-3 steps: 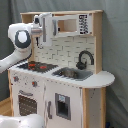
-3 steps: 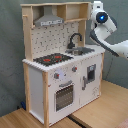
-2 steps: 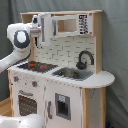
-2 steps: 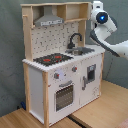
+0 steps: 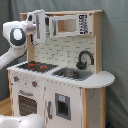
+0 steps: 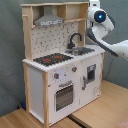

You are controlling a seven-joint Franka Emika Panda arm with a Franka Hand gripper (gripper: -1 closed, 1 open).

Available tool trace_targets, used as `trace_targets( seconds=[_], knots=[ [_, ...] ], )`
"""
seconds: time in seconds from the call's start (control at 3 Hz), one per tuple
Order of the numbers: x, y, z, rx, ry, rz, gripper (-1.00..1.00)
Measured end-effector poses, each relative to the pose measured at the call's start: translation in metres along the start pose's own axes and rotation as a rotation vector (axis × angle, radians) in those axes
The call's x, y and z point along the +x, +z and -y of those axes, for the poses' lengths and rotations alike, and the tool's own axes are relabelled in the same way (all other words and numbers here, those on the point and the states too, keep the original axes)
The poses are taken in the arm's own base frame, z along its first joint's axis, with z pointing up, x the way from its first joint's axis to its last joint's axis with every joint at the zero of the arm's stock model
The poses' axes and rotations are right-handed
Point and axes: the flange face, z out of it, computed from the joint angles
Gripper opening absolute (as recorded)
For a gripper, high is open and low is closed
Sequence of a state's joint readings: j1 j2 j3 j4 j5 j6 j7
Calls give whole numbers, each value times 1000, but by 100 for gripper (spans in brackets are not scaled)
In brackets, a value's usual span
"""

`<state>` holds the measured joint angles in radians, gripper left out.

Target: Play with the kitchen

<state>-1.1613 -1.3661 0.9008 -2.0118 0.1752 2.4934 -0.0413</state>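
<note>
You're early in the play, by my reading: the claw [image 5: 40, 26] hangs at the top of the kitchen [image 5: 60, 75], on the first exterior view's left beside the microwave, and I cannot tell how far it is open or whether it holds anything. The microwave door stands open (oven door [image 6: 64, 96] closed). Left to right in the first exterior view: black-red hob [image 5: 36, 65], sink [image 5: 72, 74], black faucet [image 5: 85, 58]; it stands on wooden tabletops [image 6: 100, 115].

We see the kitchen [image 5: 60, 75] standing on tabletops before a curtain [image 5: 116, 60]. In the second exterior view, the hob [image 6: 52, 59] lies left of the sink [image 6: 82, 50], the faucet [image 6: 75, 39] behind it, the hood [image 6: 48, 20] above, the oven door [image 6: 64, 95] below.
</note>
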Motion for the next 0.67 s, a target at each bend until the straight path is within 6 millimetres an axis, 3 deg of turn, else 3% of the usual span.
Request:
trace_targets(
  seconds=[0.33, 0.67],
  knots=[
    [33, -39, 15, 11, -49, -103, 100],
    [55, -93, 42, -6, -144, -227, 100]
  ],
)
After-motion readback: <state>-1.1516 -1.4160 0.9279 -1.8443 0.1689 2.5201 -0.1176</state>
